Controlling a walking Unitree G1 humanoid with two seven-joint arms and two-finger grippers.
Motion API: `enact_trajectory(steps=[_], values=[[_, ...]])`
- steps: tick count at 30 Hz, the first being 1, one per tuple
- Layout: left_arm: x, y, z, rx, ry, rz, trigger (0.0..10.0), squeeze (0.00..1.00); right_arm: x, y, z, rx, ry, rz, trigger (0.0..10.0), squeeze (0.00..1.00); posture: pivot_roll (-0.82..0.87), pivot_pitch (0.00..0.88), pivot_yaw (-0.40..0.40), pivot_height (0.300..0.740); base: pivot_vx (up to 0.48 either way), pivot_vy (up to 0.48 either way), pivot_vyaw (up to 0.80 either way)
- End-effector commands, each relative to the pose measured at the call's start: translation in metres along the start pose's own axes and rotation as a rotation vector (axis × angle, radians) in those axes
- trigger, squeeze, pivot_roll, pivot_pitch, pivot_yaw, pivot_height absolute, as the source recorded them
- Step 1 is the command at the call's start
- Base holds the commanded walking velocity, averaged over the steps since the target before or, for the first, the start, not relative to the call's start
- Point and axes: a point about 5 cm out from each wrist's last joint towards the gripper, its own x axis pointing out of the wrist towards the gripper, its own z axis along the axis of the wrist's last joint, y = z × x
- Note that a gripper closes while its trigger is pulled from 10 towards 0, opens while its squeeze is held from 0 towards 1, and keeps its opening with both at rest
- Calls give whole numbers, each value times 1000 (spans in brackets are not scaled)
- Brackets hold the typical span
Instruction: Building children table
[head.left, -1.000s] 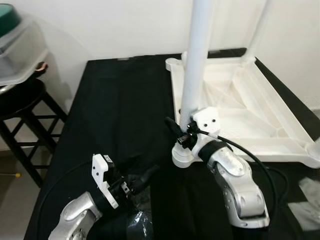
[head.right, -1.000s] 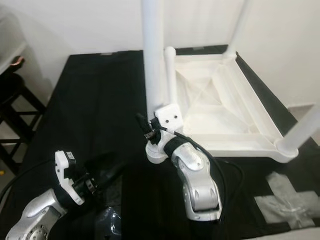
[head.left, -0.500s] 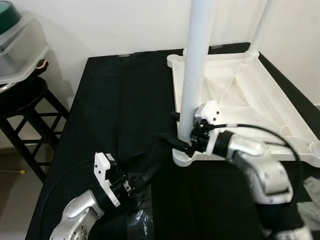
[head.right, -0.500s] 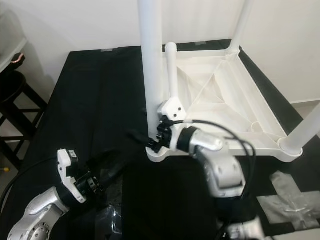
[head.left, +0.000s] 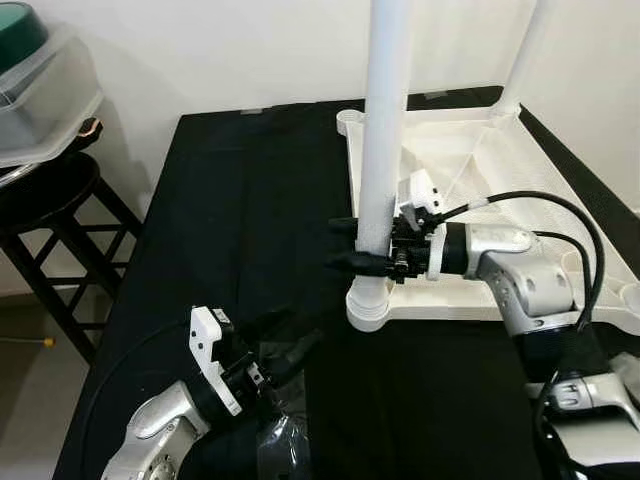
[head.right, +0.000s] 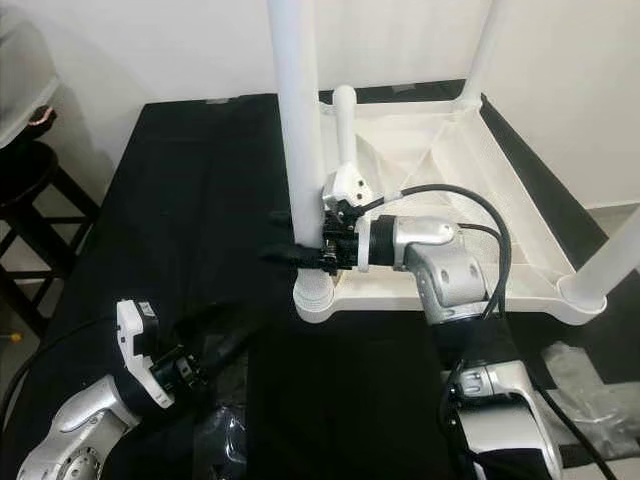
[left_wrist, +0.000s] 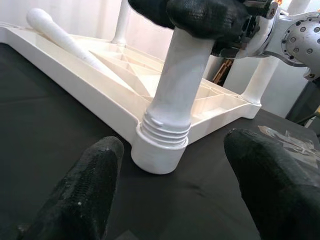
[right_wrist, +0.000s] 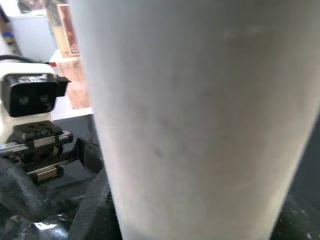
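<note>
white tabletop (head.left: 520, 190) upturned on black cloth (head.left: 230, 210), one table leg (head.left: 383, 130) upright in the near corner socket (head.left: 370, 305), threads visible just above the socket. right gripper (head.left: 345, 245) clamped around that leg a little above the socket, black fingers on either side. left gripper (head.left: 285, 345) low on the cloth near the socket, fingers (left_wrist: 85, 195) spread apart and holding nothing, aimed at the leg's base.

One upturned tabletop (head.left: 520, 215) is seen on the desk (head.left: 240, 200). Three upright legs (head.left: 385, 110) are counted in it, with one loose leg (head.right: 345, 125) lying inside. One stool (head.left: 45, 215) stands beside the desk.
</note>
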Motion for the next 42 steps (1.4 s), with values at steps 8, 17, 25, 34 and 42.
enact_trajectory(steps=[8, 17, 25, 34, 42], values=[[-2, -4, -4, -18, 8, 3, 10000, 0, -2, 6, -16, 19, 2, -111, 0, 0, 18, 165, 18, 740, 0, 0, 0], [-6, -4, -2, -11, 15, 1, 10000, 0, 10, 58, -73, 221, 146, -930, 0, 0, 14, 176, 24, 740, 0, 0, 0], [-7, -4, -2, -18, 20, 1, 10000, 0, 19, 69, -76, 211, 156, -800, 0, 0, 18, 178, 34, 740, 0, 0, 0], [-6, -2, -1, -16, 24, -2, 10000, 0, 24, 66, -51, 178, 61, -551, 10000, 1000, 33, 172, 52, 740, 0, 0, 0], [-6, -2, -1, -3, 30, -7, 10000, 0, -4, 40, -24, 36, 45, -298, 10000, 212, 58, 171, 62, 740, 0, 0, 0]])
